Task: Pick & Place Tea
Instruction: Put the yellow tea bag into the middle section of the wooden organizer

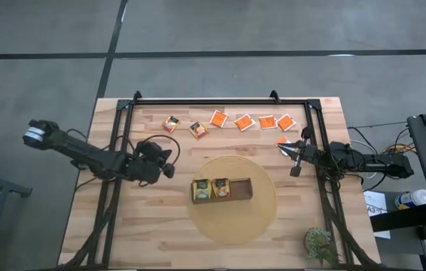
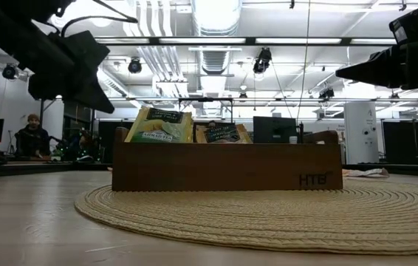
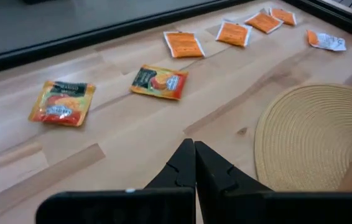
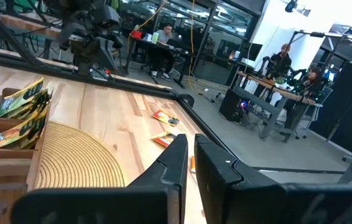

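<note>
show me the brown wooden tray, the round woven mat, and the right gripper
Brown wooden three-compartment tray [image 1: 243,188], high view, on its empty right-hand compartment.
Round woven straw mat [image 1: 232,222], high view, on bare weave in front of the tray.
Right gripper [image 1: 282,147], high view, between its fingertips.

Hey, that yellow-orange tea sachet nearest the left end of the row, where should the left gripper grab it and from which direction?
The yellow-orange sachet lies flat on the bare table, apart from its neighbour. Probably best to come straight down from above and pinch across one free edge or corner, since no side stands up. The left gripper is shut and would need opening first.
</note>
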Motion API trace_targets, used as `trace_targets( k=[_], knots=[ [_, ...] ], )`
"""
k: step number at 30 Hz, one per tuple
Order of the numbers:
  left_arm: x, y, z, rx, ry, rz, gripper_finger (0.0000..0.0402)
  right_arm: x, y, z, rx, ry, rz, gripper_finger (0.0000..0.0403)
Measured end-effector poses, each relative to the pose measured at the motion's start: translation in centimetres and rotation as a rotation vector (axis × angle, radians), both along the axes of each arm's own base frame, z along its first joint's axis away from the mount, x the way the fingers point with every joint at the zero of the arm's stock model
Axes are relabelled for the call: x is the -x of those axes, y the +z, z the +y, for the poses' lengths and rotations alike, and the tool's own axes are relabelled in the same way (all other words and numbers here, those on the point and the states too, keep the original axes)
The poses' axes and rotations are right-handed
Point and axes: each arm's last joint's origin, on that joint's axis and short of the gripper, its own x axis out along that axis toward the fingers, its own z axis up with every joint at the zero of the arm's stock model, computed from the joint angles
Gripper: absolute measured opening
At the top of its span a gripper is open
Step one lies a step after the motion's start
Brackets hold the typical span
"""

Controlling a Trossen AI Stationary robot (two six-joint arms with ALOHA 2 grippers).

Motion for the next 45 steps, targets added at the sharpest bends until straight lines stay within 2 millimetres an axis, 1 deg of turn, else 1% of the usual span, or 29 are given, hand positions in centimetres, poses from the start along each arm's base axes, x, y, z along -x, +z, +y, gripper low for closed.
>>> trace_targets(
  k=[9, 14, 20, 24, 29, 34, 40, 43, 45],
  knots=[
    [-1.1, 0.1, 1.6, 0.0, -0.002, 0.055, 0.0, 0.0, 0.0, 0.0, 0.0, 0.0, 0.0, 0.0027],
    [-1.8, 0.2, 2.8, -0.002, 0.0, 0.084, 0.0, 0.0, 0.0, 0.0, 0.0, 0.0, 0.0, 0.0027],
    [-3.1, 0.2, 4.5, -0.014, -0.041, 0.095, 0.0, 0.0, 0.0, 0.0, 0.0, 0.0, 0.0, 0.0027],
    [-3.9, 0.0, 5.9, -0.008, -0.064, 0.101, 0.0, 0.0, 0.0, 0.0, 0.0, 0.0, 0.0, 0.0027],
    [-5.2, -1.0, 7.3, 0.009, -0.1, 0.107, 0.0, 0.0, 0.0, 0.0, 0.0, 0.0, 0.0, 0.0027],
    [-6.9, -1.6, 8.1, 0.024, -0.117, 0.151, 0.0, 0.0, 0.0, 0.0, 0.0, 0.0, 0.0, 0.0027],
    [-9.6, -1.6, 8.7, -0.019, -0.146, 0.214, 0.0001, 0.0, 0.0, 0.0, 0.0, 0.0, 0.0, 0.0027],
    [-10.7, -1.7, 8.9, -0.049, -0.177, 0.272, 0.001, 0.0, 0.0, 0.0, 0.0, 0.0, 0.0, 0.0027],
    [-11.4, -1.8, 9.0, -0.073, -0.202, 0.303, 0.0023, 0.0, 0.0, 0.0, 0.0, 0.0, 0.0, 0.0027]
  ],
)
